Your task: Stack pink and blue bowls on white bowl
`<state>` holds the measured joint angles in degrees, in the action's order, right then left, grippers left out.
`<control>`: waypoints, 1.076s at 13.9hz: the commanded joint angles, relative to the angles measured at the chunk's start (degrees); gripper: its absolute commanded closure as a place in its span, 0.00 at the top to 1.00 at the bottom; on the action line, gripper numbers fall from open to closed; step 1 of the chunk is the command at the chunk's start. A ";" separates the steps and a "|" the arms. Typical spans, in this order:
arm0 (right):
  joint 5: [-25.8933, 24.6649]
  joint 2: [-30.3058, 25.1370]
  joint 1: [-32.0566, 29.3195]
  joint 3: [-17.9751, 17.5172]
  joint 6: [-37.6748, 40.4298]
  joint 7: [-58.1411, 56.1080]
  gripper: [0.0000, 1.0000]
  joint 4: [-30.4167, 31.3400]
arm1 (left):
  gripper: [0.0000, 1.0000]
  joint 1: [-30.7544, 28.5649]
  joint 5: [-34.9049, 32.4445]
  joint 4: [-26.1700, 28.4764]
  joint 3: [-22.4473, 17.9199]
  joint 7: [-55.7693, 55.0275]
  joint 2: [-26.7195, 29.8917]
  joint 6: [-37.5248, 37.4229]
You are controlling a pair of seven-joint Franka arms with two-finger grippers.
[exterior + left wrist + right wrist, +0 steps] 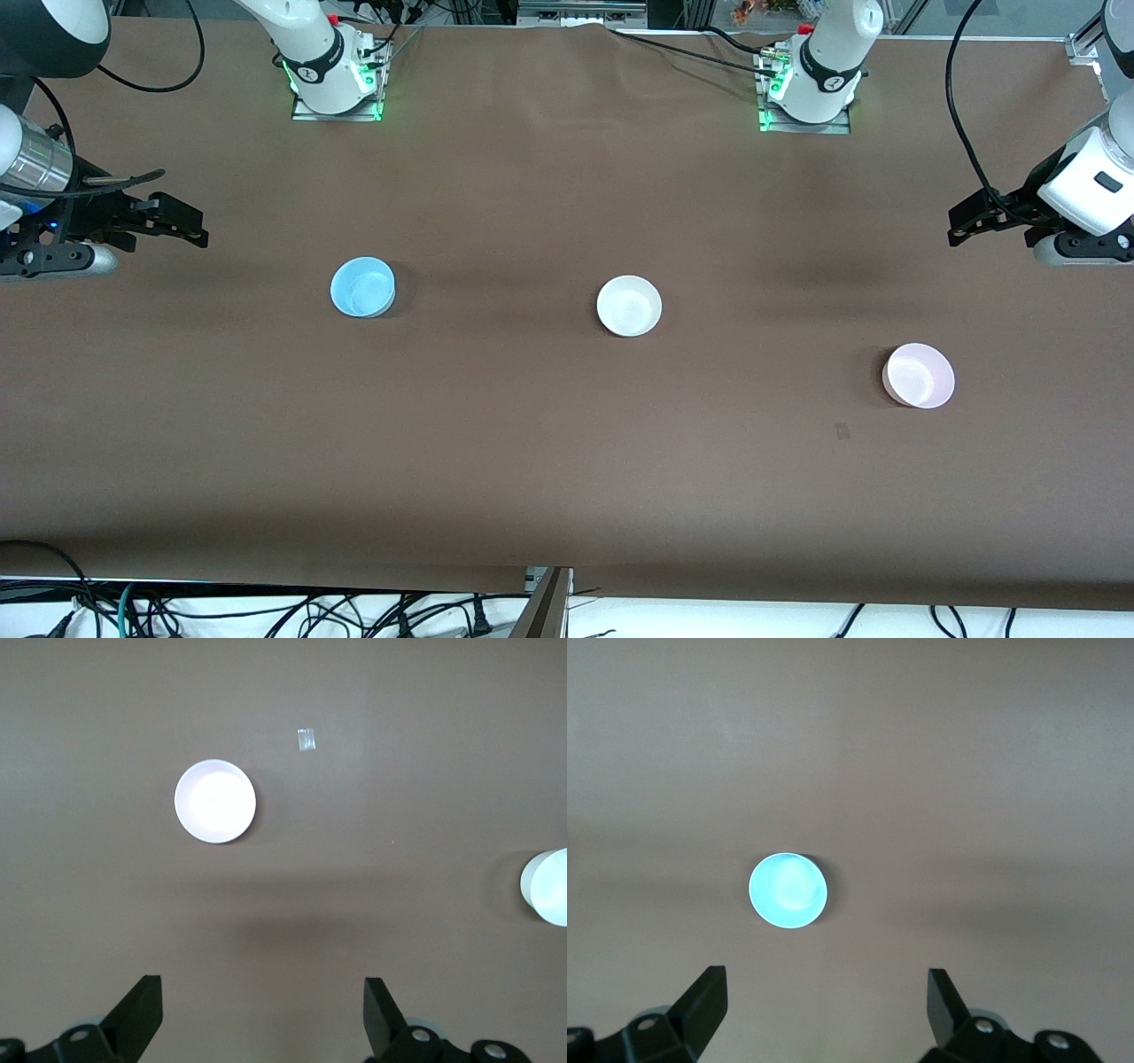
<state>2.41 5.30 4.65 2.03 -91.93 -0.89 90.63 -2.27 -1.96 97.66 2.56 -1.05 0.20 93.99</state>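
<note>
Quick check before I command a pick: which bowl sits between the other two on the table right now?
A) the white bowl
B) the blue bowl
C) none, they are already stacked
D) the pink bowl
A: in the front view the white bowl stands alone mid-table, with the blue bowl toward the right arm's end and the pink bowl toward the left arm's end, all three apart.

A brown cloth (549,461) covered the table. A small clear scrap of tape (306,740) lay flat on it. Loose black cables (266,611) trailed below the table's near edge.
</note>
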 commanded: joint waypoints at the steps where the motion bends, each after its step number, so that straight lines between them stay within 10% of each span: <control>1: 0.05 0.59 -0.08 0.00 1.14 -0.61 1.00 -1.51 | 1.00 -0.20 1.08 -1.95 0.17 0.70 -1.25 -1.97; 15: 0.05 0.59 -0.08 0.00 1.14 -0.70 1.00 -1.51 | 1.00 -5.02 -0.94 -10.39 -0.80 5.42 -16.17 7.68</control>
<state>2.41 5.32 4.66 2.02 -91.93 -0.89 90.62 -4.93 -2.30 89.68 1.83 0.49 -10.92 99.01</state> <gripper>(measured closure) 0.000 0.000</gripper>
